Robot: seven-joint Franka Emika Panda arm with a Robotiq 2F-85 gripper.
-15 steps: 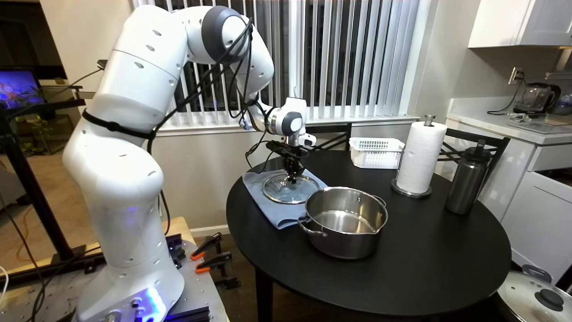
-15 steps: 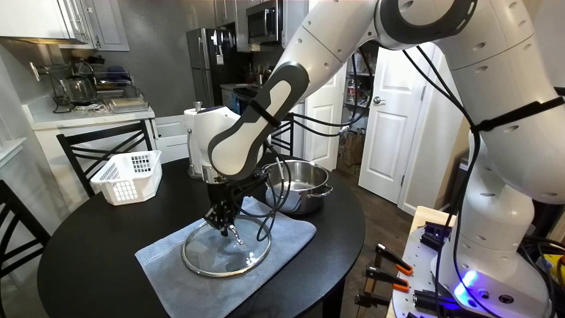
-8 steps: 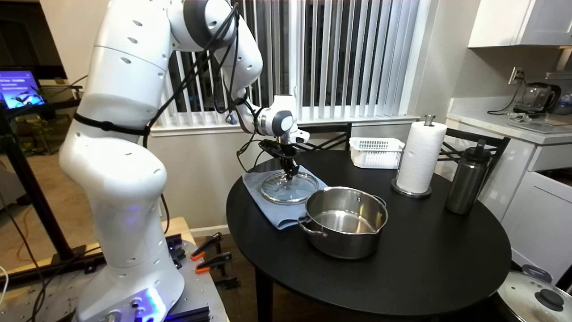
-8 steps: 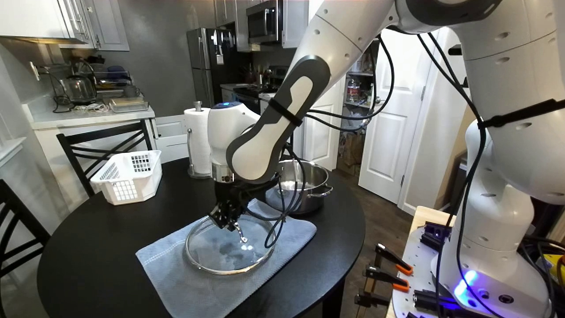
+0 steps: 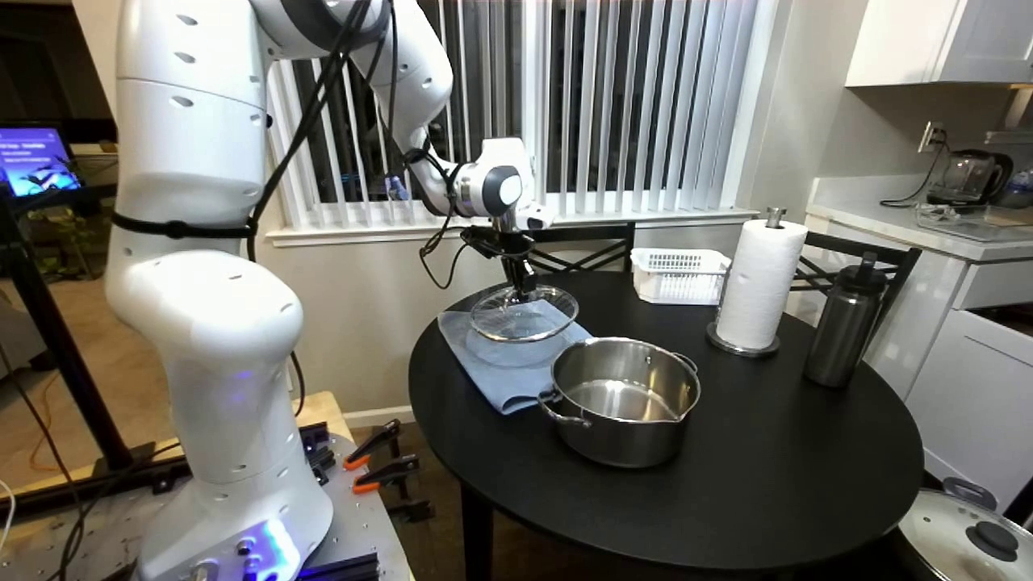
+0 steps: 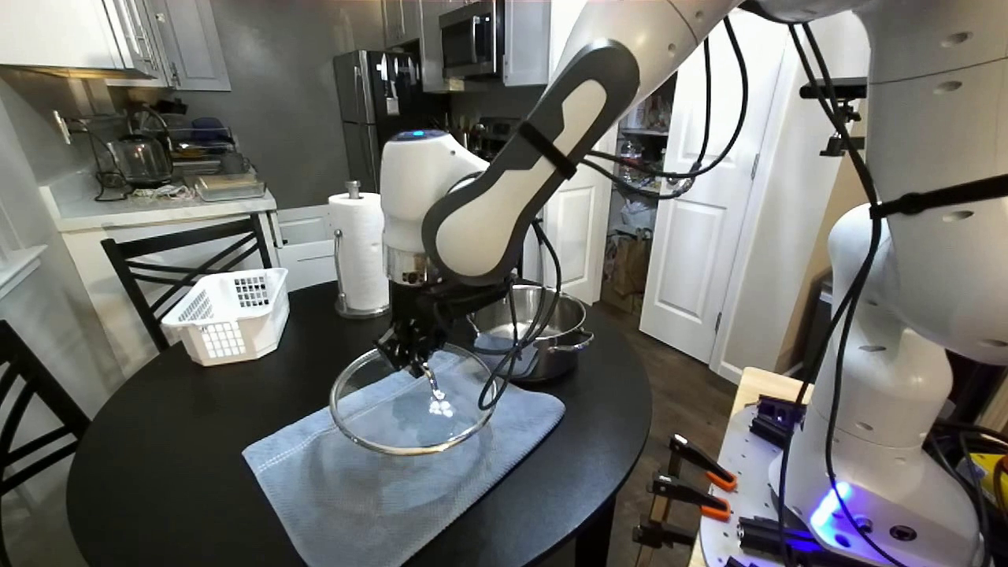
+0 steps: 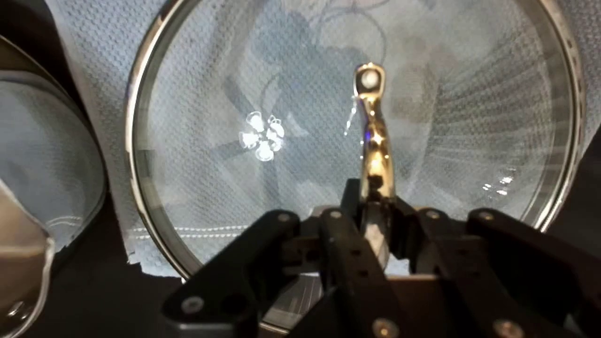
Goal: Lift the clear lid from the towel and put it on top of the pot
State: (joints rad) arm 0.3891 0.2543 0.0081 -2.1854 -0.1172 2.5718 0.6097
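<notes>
The clear lid [image 5: 516, 327] hangs above the blue-grey towel [image 5: 496, 387], apart from it and slightly tilted; it also shows in an exterior view [image 6: 394, 417] and the wrist view [image 7: 206, 155]. My gripper [image 5: 523, 294] points down and is shut on the lid's arched metal handle [image 7: 377, 159], with a finger on each side of it in the wrist view [image 7: 375, 206]. The towel lies on the table under the lid [image 6: 346, 512]. The open steel pot [image 5: 621, 440] stands beside the towel; it shows behind the arm's cables [image 6: 551, 362] and at the wrist view's left edge [image 7: 37, 141].
The round black table [image 5: 775, 484] also bears a white basket [image 5: 678, 276], a paper towel roll [image 5: 759, 282] and a dark metal bottle [image 5: 846, 327]. Chairs [image 6: 189, 260] stand around it. Black cables [image 6: 543, 315] hang from my wrist near the pot.
The lid has risen from the towel with my gripper, and a gap now shows beneath it. The arm has moved up and drawn back somewhat. The pot and towel have not moved.
</notes>
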